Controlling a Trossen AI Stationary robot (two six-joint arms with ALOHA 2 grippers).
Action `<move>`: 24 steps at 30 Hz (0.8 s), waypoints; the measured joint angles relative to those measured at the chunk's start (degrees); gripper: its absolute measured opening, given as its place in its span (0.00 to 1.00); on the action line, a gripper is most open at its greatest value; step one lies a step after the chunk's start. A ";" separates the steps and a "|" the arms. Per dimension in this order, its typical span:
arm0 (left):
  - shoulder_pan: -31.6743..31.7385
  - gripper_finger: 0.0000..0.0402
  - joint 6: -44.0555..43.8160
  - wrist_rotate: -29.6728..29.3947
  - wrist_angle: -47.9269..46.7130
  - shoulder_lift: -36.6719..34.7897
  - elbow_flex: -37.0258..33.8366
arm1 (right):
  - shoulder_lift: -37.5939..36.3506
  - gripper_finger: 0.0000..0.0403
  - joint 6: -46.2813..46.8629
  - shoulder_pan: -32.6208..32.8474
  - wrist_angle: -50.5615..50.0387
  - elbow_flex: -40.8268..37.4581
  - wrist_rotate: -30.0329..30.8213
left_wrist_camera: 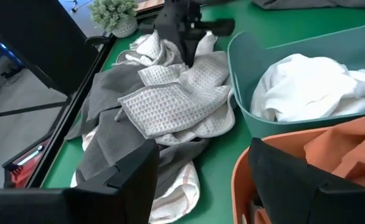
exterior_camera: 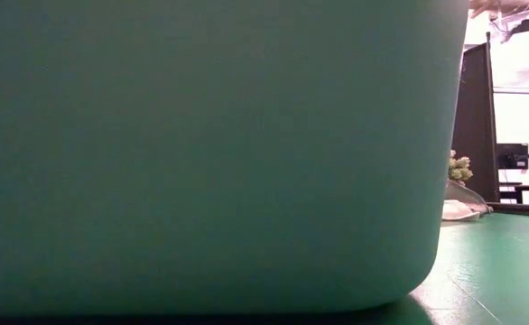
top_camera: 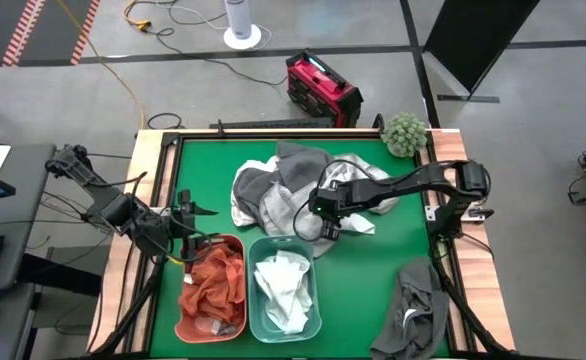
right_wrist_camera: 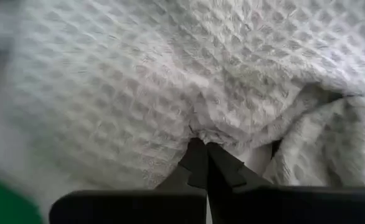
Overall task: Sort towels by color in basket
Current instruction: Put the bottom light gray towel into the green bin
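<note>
Bins sit at the near edge of the green surface (top_camera: 363, 290): an orange bin (top_camera: 184, 318) holding rust-orange towels (top_camera: 216, 285), and just beside it a teal bin (top_camera: 316, 318) holding white towels (top_camera: 285, 290); the teal bin's wall fills nearly all of the low view (exterior_camera: 210, 153). At the near right corner a dark grey towel (top_camera: 420, 310) hangs over the surface's edge. The left claw (top_camera: 185, 234) hovers at the far rim of the orange bin, its two dark fingers (left_wrist_camera: 129, 177) standing well apart and empty, with the towel heap showing between them in the left wrist view. Farther back, in the middle of the surface, lies the unsorted heap of towels (top_camera: 283, 190), light grey waffle cloth on top of dark grey cloth and a white towel with thin red lines. The right claw (top_camera: 325, 222) is down on the near side of this heap, its fingertips (right_wrist_camera: 195, 163) pressed together on a pinch of the light grey waffle towel (right_wrist_camera: 170, 81). Beyond the heap, at the far right corner, stands a round green potted plant (top_camera: 405, 133).
</note>
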 joint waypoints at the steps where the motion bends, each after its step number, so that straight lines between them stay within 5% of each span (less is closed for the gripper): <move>1: 0.00 0.59 0.00 0.00 -0.07 0.00 0.00 | -1.15 0.04 0.30 0.36 -0.56 0.07 0.15; 8: -0.02 0.59 0.05 0.00 -1.83 0.00 1.41 | -13.24 0.03 0.36 5.66 1.89 1.65 3.20; 15: 0.00 0.59 3.35 -3.87 -2.27 -0.37 2.16 | -23.93 0.03 -11.08 16.56 24.25 1.84 2.95; 24: 0.03 0.59 3.43 -4.57 -1.94 -0.57 2.16 | -25.03 0.04 -20.79 26.81 49.17 1.86 -1.55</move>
